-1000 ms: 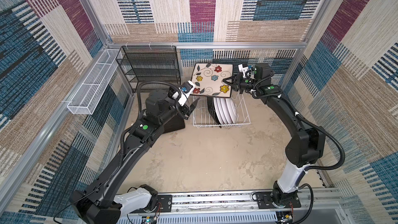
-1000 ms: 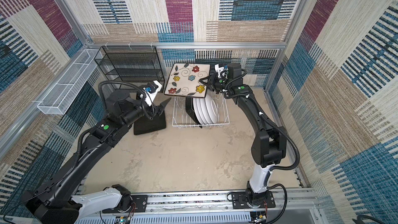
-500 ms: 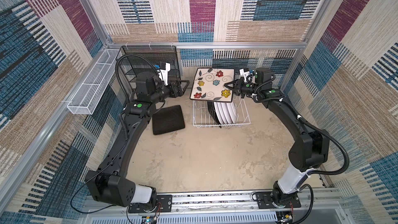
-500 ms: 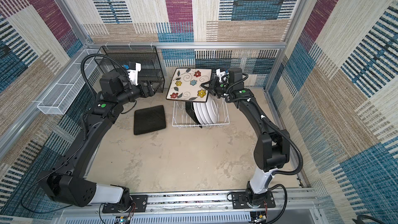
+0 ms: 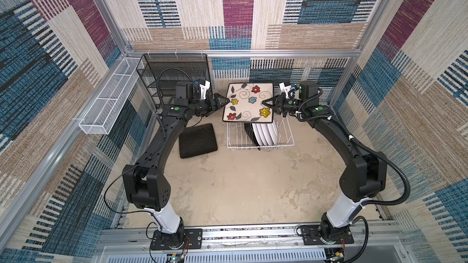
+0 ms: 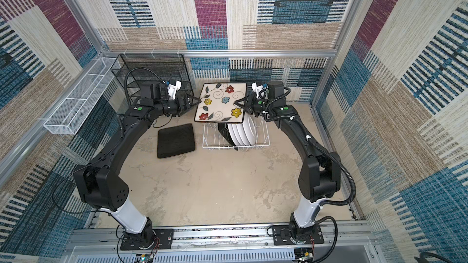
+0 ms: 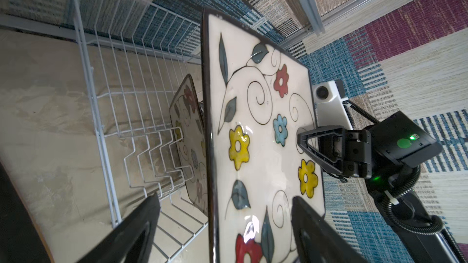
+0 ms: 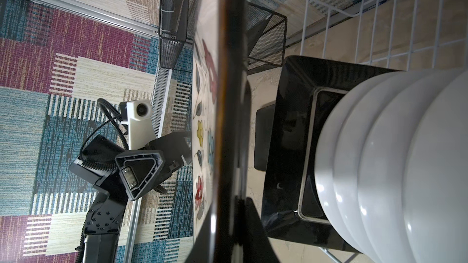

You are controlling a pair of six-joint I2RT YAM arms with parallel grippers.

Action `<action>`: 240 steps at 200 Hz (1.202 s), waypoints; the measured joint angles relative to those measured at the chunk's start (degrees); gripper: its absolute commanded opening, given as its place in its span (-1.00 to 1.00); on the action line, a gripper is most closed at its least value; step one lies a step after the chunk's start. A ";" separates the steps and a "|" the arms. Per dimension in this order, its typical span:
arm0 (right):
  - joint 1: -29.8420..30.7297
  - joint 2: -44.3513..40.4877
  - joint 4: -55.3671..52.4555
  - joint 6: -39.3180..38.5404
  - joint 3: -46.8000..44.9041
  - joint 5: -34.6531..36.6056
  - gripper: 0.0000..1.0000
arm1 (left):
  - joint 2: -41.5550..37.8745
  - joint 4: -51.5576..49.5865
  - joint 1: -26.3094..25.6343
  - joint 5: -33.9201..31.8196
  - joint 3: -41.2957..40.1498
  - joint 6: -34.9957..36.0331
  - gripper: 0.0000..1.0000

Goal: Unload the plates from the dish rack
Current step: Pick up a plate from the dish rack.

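**Right pincer (image 5: 264,102) clamped on held plate (image 5: 249,102); left pincer (image 5: 226,100) apart at the opposite edge**

Right pincer grips the held plate by its right edge. The plate is flower face up, roughly level, in the air over the far part of the rack (image 5: 235,145). The left pincer's jaws are wide apart. In the left wrist view its fingers (image 7: 136,228) sit one on the face side and one on the back side of the plate's left edge. I can't tell if either touches it.

Progress, my read:
- Done: one flat plate (image 5: 197,140) lies black back up on the table (image 5: 240,185), just left of the rack.
- In hand: the held plate is out of the rack but not set down. This looks to me like a handoff to the left arm.
- Left: one square plate (image 7: 188,127) stands in the rack, with the round plates (image 5: 266,132) on edge just right of it.
- So I'd call it under half done.

Hard to see:
- Round plate count: I make out about four white backs in the right wrist view, but I'm not sure. Their faces are turned away.
- The held plate covers the far part of the rack in both top views. The left wrist view shows bare tines on the rack's left side.
- The right pincer's lower finger is hidden under the plate. The right wrist view is mostly a blurred plate edge.
- The flat plate's face is hidden. I call it a plate because its black back matches the square plate's.
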 measured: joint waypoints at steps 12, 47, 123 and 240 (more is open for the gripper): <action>-0.02 0.00 0.00 -0.31 -0.15 -0.55 -1.00 | 1.22 -0.15 0.00 1.38 0.96 -1.05 0.68; -0.02 -0.02 0.24 -0.44 -1.29 -1.64 -1.00 | 3.50 -1.01 0.00 5.07 3.02 -1.70 0.60; 0.00 1.46 0.17 -0.44 -1.60 -3.08 -1.00 | 6.08 -1.99 -0.17 9.88 3.39 -4.31 0.35; 0.04 2.75 1.20 -0.44 -1.51 -4.72 -1.00 | 8.07 -1.97 -2.03 12.66 3.82 -6.80 0.03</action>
